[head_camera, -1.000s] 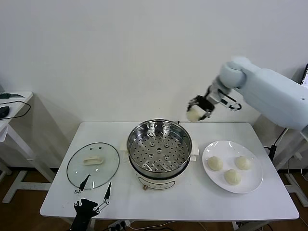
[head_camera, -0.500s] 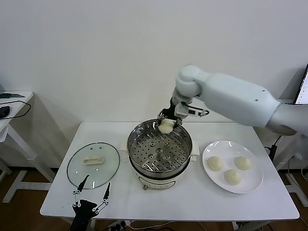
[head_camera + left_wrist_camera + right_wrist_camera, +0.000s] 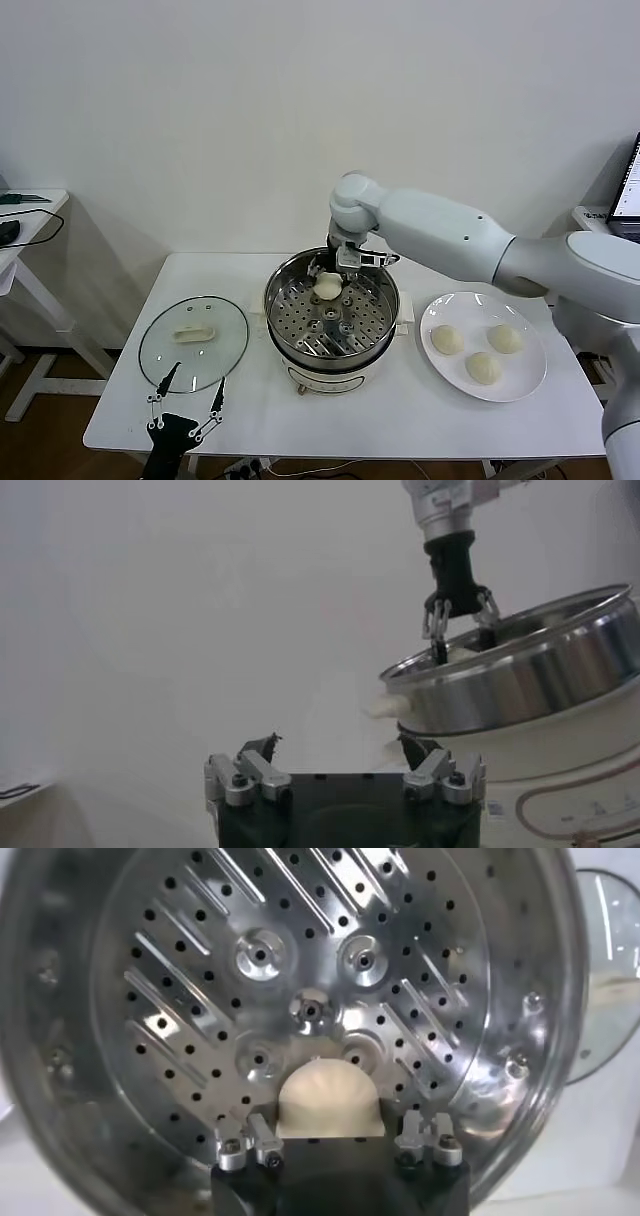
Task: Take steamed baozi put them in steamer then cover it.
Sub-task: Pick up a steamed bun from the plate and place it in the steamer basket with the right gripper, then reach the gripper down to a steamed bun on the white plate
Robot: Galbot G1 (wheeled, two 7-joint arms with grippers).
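Observation:
My right gripper (image 3: 327, 283) reaches down into the steamer (image 3: 290, 278), a shiny steel pot on a cream base, and is shut on a cream-white baozi (image 3: 327, 286) held just above the perforated tray (image 3: 330, 968). In the right wrist view the baozi (image 3: 328, 1103) sits between the gripper's fingers (image 3: 262, 1140). Three more baozi (image 3: 447, 340) (image 3: 505, 338) (image 3: 484, 368) lie on the white plate (image 3: 530, 390) at the right. The glass lid (image 3: 193, 343) lies flat on the table left of the steamer. My left gripper (image 3: 187, 392) is open and empty at the table's front left edge.
The white table (image 3: 400, 420) holds the lid, steamer and plate in a row. A side table (image 3: 20, 215) with dark items stands far left. A laptop edge (image 3: 630, 190) shows at the far right. The white wall is close behind the table.
My right arm has swung left from above the plate side and lowered the baozi over the steamer's rim into the pot. The left arm has not moved.

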